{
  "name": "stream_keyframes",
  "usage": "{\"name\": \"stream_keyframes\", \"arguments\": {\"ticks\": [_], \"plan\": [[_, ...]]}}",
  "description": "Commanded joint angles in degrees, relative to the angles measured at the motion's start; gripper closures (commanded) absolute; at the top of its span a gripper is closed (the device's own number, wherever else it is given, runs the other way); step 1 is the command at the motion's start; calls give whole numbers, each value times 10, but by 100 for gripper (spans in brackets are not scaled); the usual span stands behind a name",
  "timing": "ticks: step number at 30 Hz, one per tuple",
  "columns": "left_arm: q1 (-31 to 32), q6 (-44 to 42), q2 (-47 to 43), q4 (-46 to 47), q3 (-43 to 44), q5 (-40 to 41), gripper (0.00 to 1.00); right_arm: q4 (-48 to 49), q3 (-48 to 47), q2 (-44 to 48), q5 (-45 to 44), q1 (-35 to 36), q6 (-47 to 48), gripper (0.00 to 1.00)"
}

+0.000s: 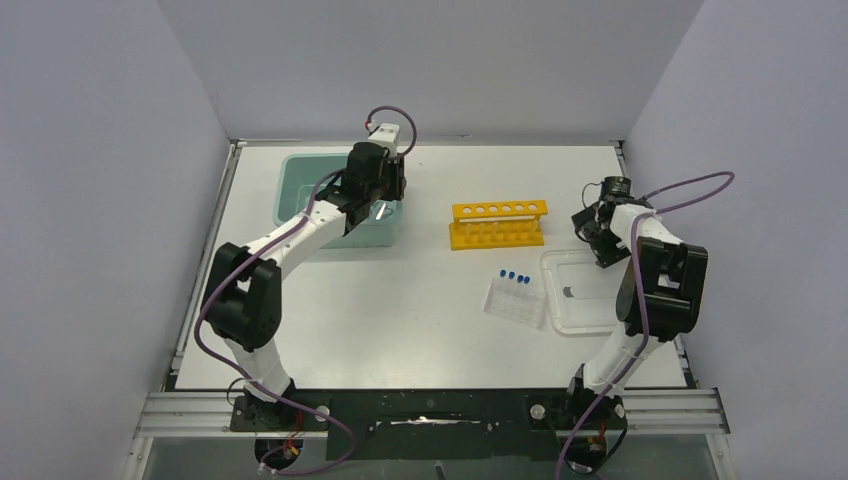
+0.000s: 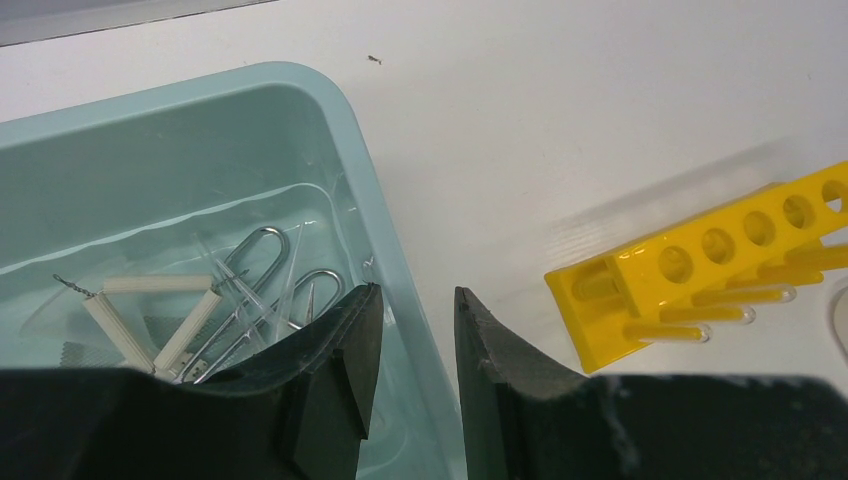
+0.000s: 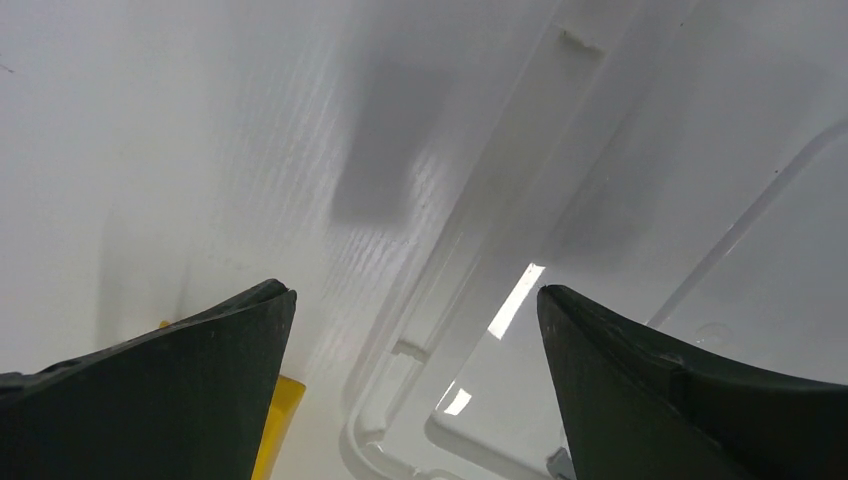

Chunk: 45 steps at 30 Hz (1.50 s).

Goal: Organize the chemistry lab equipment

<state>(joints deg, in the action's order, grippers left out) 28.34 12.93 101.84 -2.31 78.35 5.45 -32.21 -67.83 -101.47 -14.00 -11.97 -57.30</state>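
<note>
The teal tub (image 1: 300, 185) stands at the back left. In the left wrist view it (image 2: 200, 130) holds metal scissor-like forceps (image 2: 250, 285), clear droppers (image 2: 285, 300) and white sticks (image 2: 150, 320). My left gripper (image 1: 376, 205) is open and empty, its fingertips (image 2: 418, 295) either side of the tub's right wall. A clear rack of blue-capped tubes (image 1: 515, 295) lies on the table in the middle right. My right gripper (image 1: 601, 243) is wide open and empty (image 3: 415, 295), just above the far edge of the translucent white lid (image 3: 620, 200).
A yellow tube rack (image 1: 498, 222) stands between the tub and the lid (image 1: 590, 290); it also shows in the left wrist view (image 2: 700, 270). A small grey item (image 1: 568, 293) lies on the lid. Grey walls close in the table's sides and back.
</note>
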Motion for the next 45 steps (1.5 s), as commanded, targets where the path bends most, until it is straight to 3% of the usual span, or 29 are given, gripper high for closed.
{"name": "stream_keyframes", "arguments": {"ticks": [1,6,10,20,24,45], "plan": [[-4,3,2,41,4,-11,68,-5,-13,-31,-24,0,-5,3],[-4,2,3,37,4,-6,68,-15,-23,-52,-33,2,-6,6],[-4,0,7,36,3,-4,68,-18,-29,-63,-40,2,-6,13],[-6,0,9,40,2,-8,68,-43,-54,-84,-62,7,3,60],[-6,2,9,43,-1,-11,68,-48,-58,-80,-66,10,3,70],[-7,10,3,52,-4,-26,68,-37,-69,30,-204,96,45,79]]}}
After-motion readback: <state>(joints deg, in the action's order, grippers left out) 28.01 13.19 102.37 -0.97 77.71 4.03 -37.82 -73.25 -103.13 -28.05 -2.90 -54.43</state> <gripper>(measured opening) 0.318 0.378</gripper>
